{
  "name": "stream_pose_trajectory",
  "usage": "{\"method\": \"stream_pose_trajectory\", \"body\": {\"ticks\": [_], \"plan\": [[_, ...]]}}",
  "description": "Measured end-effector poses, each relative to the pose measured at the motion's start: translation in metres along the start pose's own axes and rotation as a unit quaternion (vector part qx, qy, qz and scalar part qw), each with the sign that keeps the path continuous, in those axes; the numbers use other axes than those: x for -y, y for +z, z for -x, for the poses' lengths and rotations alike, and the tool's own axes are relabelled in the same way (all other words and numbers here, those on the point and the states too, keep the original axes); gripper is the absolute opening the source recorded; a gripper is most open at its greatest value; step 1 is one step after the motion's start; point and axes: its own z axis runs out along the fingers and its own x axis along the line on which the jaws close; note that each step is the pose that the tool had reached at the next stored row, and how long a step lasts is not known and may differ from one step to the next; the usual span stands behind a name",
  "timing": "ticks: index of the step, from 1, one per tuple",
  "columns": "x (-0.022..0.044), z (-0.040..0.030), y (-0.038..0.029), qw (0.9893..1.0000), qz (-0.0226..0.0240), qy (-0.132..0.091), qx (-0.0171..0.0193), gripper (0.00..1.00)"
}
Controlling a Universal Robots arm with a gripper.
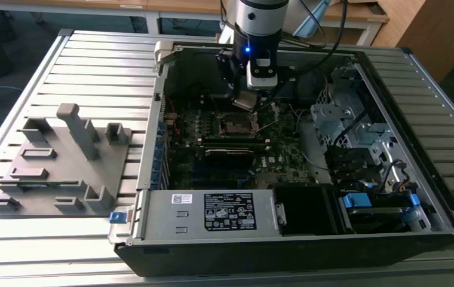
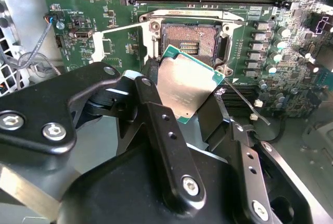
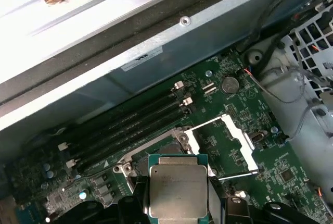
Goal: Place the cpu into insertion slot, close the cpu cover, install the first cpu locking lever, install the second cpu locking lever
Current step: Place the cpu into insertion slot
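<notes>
Progress check on the cpu install: well into step one, by the look of it. Got the cpu (image 2: pixel 188 83) pinched by two opposite edges between the fingers (image 2: pixel 158 120) of the gripper (image 2: pixel 186 96), set only as wide as the chip itself, nothing else in the grip. Hanging tilted over one side of the insertion slot (image 2: pixel 191 40) inside the computer case (image 1: pixel 211 263), metal top showing in both wrist views. Close above it but apparently not touching, so not seated yet. Slot itself bare, contact field on show. Cpu cover (image 3: pixel 242 143) swung open and sitting off to one side of the slot, over the motherboard (image 2: pixel 83 5). One thin locking lever (image 2: pixel 247 104) poking out loose beside the slot, clearly unlatched; can't make out the other one for sure. Long black memory slots (image 3: pixel 130 122) just beyond. Out on the counter (image 1: pixel 91 60), a grey fixture (image 1: pixel 60 161) parked beside the case, not part of this. Left to do, as far as can be judged: dropping the cpu in, closing the cover, latching both levers. Pretty much everything, really.
</notes>
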Motion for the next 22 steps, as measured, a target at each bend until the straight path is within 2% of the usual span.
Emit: {"method": "stream_pose_trajectory", "body": {"ticks": [22], "plan": [[0.0000,0.0000,0.0004,1.0000,0.0000,0.006,0.0006,0.54]]}}
